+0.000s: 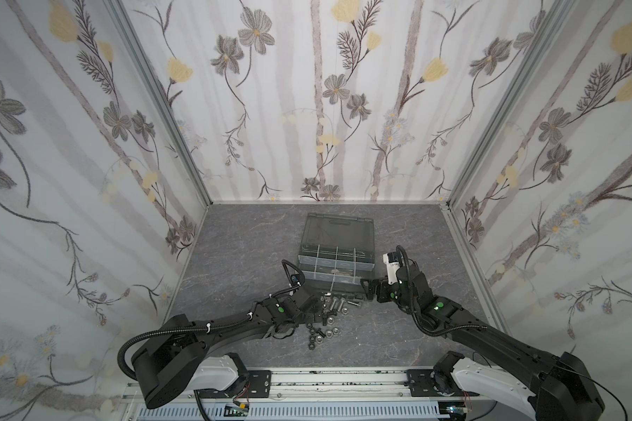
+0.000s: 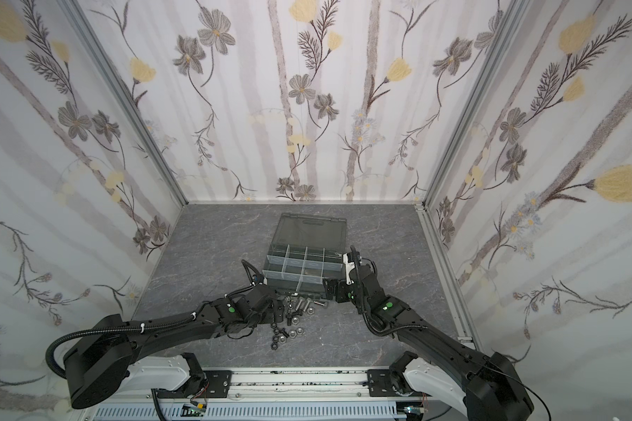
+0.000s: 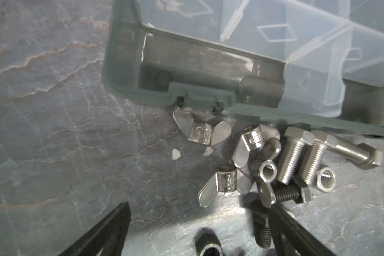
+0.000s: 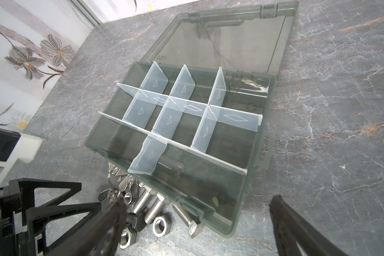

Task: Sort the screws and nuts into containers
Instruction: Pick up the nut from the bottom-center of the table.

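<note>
While the left gripper [image 3: 198,207] and right gripper [image 4: 196,199] stand with fingers [image 3: 106,235] spread wide and empty, screws [image 3: 290,159] and nuts [image 3: 325,176] lie heaped on the table [image 3: 53,133] just beside the containers [image 4: 256,155].

Silver, black screws [image 4: 154,209], nuts [image 4: 161,226] heaped just before open containers [image 4: 231,135], seemingly nearly empty.

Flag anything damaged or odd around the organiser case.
The smoky lid carries a branching reflection. The front-row divider is bowed, not flat like the others. Wing nuts lie mixed among the screws and hex nuts beside the case.
</note>
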Robot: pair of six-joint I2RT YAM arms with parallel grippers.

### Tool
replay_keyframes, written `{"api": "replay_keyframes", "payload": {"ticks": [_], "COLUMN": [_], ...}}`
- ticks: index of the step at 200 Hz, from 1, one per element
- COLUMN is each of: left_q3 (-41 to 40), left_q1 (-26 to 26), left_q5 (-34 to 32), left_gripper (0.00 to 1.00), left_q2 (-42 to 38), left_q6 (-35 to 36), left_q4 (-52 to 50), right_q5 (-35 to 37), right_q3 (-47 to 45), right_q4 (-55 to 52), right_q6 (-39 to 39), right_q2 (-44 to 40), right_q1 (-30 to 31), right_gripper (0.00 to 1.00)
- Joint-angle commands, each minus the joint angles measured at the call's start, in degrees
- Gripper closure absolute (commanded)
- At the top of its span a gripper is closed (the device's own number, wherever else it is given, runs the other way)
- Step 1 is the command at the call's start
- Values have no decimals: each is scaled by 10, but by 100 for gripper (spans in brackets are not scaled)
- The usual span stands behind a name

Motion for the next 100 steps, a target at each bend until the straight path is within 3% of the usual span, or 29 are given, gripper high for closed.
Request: {"api": "replay_keyframes", "payload": {"ticks": [1, 32, 100], "left_q3": [5, 8, 43], "left_q1": [-1, -1, -14], "left_q5": [8, 25, 45], "left_gripper": [0, 1, 17], "left_q2": [-2, 1, 56], "left_q6": [-19, -19, -13], "left_q4": [-35, -46, -62], "right_q5": [3, 3, 4], "right_q3": [-3, -5, -13], "right_q4": [-3, -7, -13], "right_q6": [11, 13, 13], "right_q2": [-4, -9, -27], "right_q1": [1, 2, 1], "right_gripper": [0, 0, 0]}}
